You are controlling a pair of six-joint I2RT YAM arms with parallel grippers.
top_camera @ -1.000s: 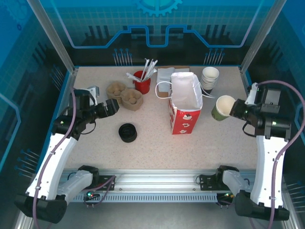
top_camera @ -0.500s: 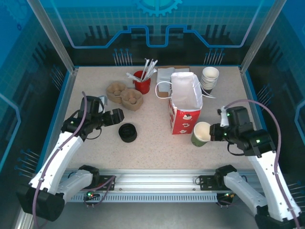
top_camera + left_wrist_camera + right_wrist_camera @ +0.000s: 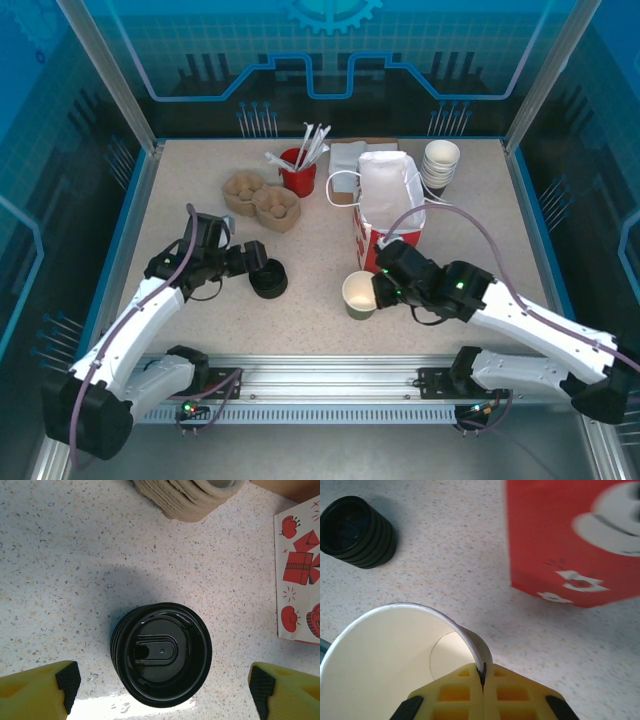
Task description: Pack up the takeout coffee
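Moved: right gripper (image 3: 378,292) has carried the takeout coffee cup (image 3: 359,295) from the table's (image 3: 200,180) 3 o'clock edge to centre front; left gripper (image 3: 254,260) has come in over the lid stack (image 3: 268,279).
Right gripper: fingers pressed together on the cup's rim.
Takeout coffee cup: lidless, olive sides, white inside; at 7 o'clock of the red-and-white bag (image 3: 385,230), just beside it, not in it.
Left gripper: jaws spread wide, holding nothing, either side of the black lid stack.
Lid stack: on the table, 9 o'clock of the cup, apart.
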